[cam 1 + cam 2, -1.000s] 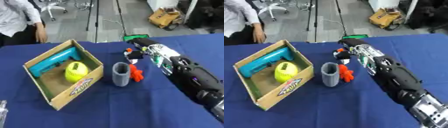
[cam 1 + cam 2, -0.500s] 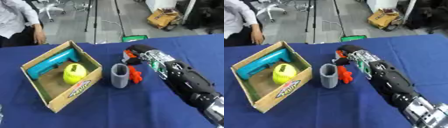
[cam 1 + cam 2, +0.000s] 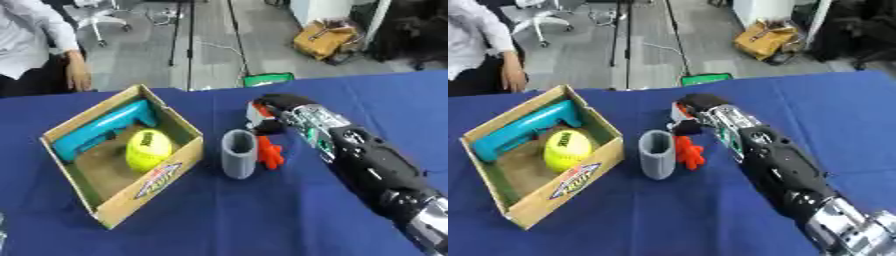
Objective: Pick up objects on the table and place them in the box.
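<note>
An open cardboard box (image 3: 153, 180) lies on the blue table at the left, holding a teal tool (image 3: 105, 130) and a yellow ball (image 3: 149, 148). A grey cup (image 3: 238, 154) stands upright just right of the box. A small orange toy (image 3: 269, 152) lies against the cup's right side. My right hand (image 3: 282, 111) comes in from the lower right. Its dark fingers (image 3: 265, 127) point left just behind the orange toy, not closed on it. A white and red patch (image 3: 255, 111) shows at the hand's left side. A pale sliver at the lower left edge (image 3: 3, 235) may be my left hand.
The blue table (image 3: 262, 215) runs to its far edge near the top. A person's hand (image 3: 79, 75) hangs beyond that edge at the left. A green thing (image 3: 267, 80) and a brown box (image 3: 328, 40) sit on the floor behind.
My right hand has come down and nearer, still open behind the orange toy beside the cup. The box, cup and toy have stayed put; the view has shifted slightly.
</note>
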`<state>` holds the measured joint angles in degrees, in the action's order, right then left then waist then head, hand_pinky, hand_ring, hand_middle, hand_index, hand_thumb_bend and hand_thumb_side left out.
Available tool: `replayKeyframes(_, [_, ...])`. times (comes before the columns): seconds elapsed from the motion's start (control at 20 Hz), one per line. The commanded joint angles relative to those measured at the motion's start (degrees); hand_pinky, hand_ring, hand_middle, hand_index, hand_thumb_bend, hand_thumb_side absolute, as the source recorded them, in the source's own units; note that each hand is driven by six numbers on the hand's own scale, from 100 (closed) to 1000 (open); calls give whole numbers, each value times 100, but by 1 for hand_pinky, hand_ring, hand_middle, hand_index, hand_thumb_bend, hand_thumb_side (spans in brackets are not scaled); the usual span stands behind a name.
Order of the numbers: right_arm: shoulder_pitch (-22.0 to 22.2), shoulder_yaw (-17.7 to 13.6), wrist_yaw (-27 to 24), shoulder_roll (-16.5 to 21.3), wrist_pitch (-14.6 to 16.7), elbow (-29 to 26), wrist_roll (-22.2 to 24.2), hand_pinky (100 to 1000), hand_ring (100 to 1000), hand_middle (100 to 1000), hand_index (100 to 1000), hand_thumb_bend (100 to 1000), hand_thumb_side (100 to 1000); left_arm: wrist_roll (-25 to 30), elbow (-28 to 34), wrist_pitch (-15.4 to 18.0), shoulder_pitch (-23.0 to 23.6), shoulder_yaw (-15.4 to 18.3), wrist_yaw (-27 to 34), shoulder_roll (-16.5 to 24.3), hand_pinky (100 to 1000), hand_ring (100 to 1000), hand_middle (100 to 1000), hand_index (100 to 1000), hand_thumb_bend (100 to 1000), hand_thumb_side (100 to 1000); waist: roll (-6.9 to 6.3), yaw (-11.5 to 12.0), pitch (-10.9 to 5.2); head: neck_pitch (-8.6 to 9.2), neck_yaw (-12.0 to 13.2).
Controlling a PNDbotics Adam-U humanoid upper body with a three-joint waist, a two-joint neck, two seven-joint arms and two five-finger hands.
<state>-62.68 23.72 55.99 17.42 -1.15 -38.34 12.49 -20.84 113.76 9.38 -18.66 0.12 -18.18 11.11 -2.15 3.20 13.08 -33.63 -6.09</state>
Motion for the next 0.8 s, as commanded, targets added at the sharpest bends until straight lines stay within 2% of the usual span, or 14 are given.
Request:
replayKeyframes(0.05, [-117, -48, 1, 61, 28, -56, -126, 870, 951, 939, 1000, 305, 913, 31, 83, -10, -56, -14, 20, 53, 1000, 922, 906, 843, 100, 1000, -4, -6, -80, 71, 15])
replayKeyframes(0.4, [-107, -11, -175, 135, -397, -223, -168, 866, 955, 931, 1000, 303, 926, 45, 83, -15, -54, -13, 27, 55, 1000, 921, 905, 842, 100, 1000, -5, -39, -96, 104, 65])
replayKeyframes(0.8, [-116, 29, -271, 199, -659, -428, -77, 867, 959, 928, 1000, 285, 936, 52, 83, -20, -46, -10, 34, 52, 1000, 921, 905, 840, 100, 1000, -5, -77, -119, 141, 134])
